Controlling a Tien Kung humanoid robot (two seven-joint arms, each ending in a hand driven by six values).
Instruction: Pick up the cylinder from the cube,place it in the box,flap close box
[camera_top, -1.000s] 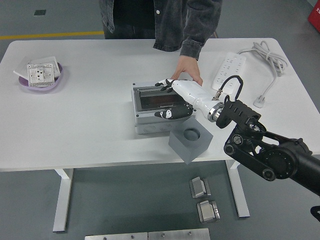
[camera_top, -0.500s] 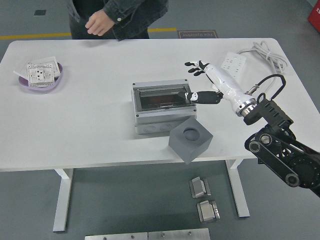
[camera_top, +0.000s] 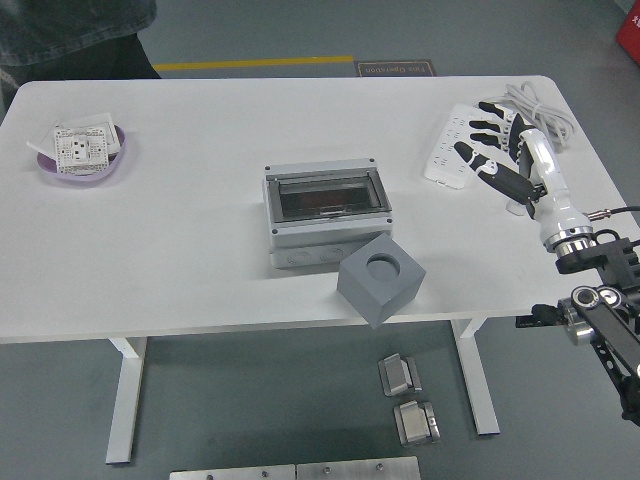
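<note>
Head view: box (camera_top: 326, 215) lies well left of empty right hand (camera_top: 497, 150)

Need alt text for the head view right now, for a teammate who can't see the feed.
The grey box sits mid-table with its clear flap shut, and the grey cube stands just in front of it, its round socket empty. The right robot hand hovers open over the white power strip at the right, holding nothing.

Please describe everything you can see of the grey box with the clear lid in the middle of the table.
The grey box looks like a plastic enclosure: light grey walls, a dark transparent hinged flap framed in grey, screws at the corners. The flap lies shut and flat. It sits flat at the middle of the white table. The grey cube stands at its front right corner, seemingly touching it. No hand touches it.
</note>
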